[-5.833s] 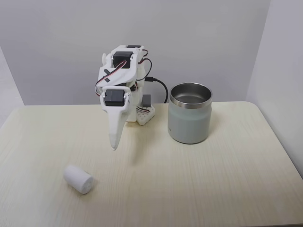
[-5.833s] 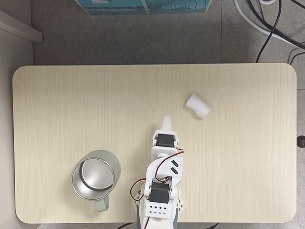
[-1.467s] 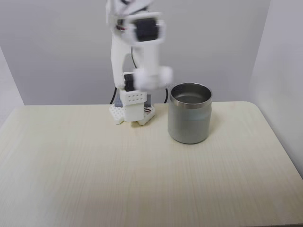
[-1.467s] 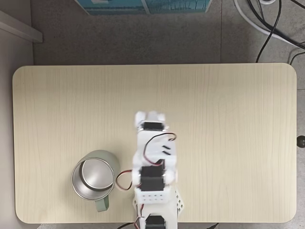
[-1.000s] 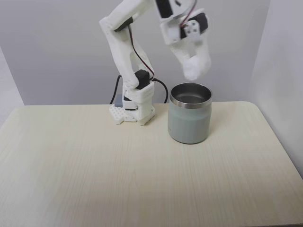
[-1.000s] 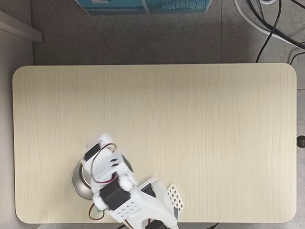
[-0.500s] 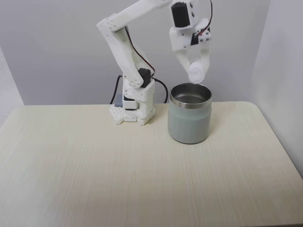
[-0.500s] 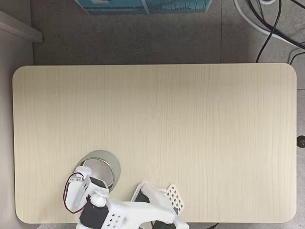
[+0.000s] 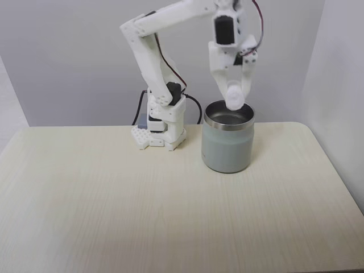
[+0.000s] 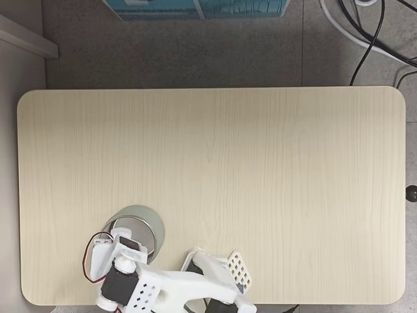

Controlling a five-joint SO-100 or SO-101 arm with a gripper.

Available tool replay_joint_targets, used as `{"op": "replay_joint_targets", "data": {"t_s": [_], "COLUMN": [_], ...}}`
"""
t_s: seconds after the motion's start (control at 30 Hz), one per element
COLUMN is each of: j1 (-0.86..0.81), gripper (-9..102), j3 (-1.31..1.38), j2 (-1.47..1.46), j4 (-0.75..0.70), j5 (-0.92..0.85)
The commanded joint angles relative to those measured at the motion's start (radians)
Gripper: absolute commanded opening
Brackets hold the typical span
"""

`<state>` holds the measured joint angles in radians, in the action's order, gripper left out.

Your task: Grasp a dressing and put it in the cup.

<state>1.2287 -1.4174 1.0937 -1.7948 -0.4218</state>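
Observation:
The cup (image 9: 228, 143), pale grey-green with a shiny steel rim, stands on the table right of the arm's base. Directly over its mouth, my white gripper (image 9: 234, 99) points straight down. It is shut on the dressing (image 9: 234, 95), a small white roll whose lower end sits just above the rim. In the fixed view from above, the arm's wrist (image 10: 116, 262) covers most of the cup (image 10: 144, 219), leaving its upper rim showing near the table's lower left. The dressing is hidden under the wrist there.
The arm's base (image 9: 161, 133) stands at the back of the light wooden table (image 9: 170, 216), just left of the cup. A black cable (image 9: 193, 105) runs behind the base. A table edge lies close behind the cup.
Over the last second the gripper has come down slightly, carrying the dressing closer to the rim. The cup has not moved.

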Motion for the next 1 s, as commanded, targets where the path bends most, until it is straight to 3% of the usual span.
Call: {"op": "replay_joint_targets", "data": {"t_s": [0.0,0.27,0.57,0.97], "j1": [-0.006,-0.012,-0.026,-0.032], "gripper": [0,1,20,21], "j3": [0.026,0.075,0.100,0.112], "j2": [0.009,-0.009,-0.061,-0.078], "j4": [-0.040,-0.040,-0.041,-0.041], "j5": [-0.055,-0.103,-0.120,-0.126]}}
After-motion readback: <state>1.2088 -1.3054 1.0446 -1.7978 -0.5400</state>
